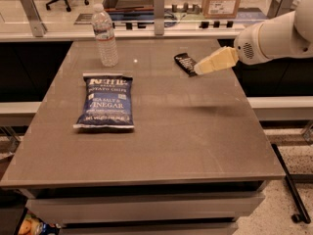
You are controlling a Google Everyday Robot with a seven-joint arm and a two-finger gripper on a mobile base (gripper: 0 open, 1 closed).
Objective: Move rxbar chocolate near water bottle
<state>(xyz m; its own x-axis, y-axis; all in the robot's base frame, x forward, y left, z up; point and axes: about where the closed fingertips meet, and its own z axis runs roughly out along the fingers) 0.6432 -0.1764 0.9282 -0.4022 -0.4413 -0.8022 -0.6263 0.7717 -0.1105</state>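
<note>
The rxbar chocolate, a small flat black wrapper with white lettering, lies on the grey table at the back right. The gripper, cream-coloured on a white arm that comes in from the right, has its tip at the bar's right end, well above it. The water bottle, clear with a white cap and a white-and-red label, stands upright at the back left, well to the left of the bar.
A large blue chip bag lies flat left of the middle. Behind the table runs a counter with a cardboard box and metal posts. A white ledge lies to the right, below table height.
</note>
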